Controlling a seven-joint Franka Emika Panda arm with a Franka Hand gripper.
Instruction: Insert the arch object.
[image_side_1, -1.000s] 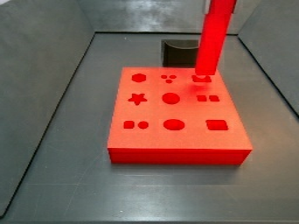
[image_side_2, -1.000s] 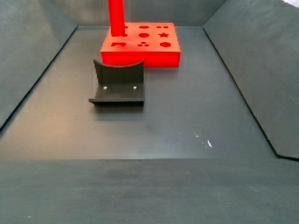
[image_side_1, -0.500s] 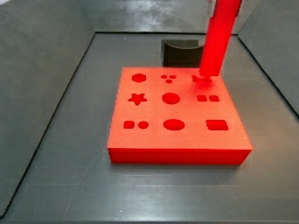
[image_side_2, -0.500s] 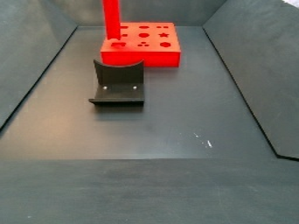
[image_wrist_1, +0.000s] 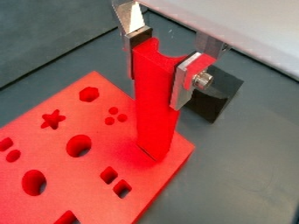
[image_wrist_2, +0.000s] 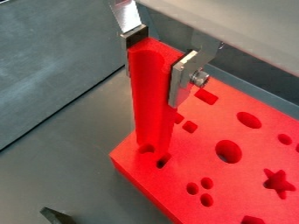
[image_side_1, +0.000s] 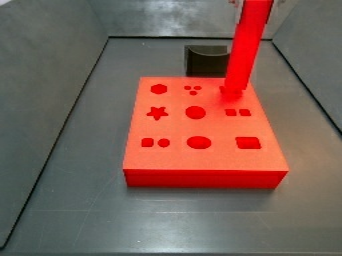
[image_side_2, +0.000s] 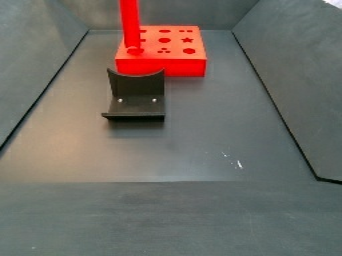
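1. Dark grey counter (image_side_2: 201, 170) walled by grey panels, carrying a flat red board (image_side_1: 201, 140) with shaped cutouts and the fixture (image_side_2: 135, 96) close beside it.
2. Gripper (image_wrist_1: 162, 54) above the board's corner, fingers (image_wrist_2: 184, 77) clamped on the upper end of the arch object (image_wrist_1: 155, 105).
3. Arch object upright, lower end touching the board at a corner cutout (image_wrist_2: 162, 160); depth in the hole unclear.
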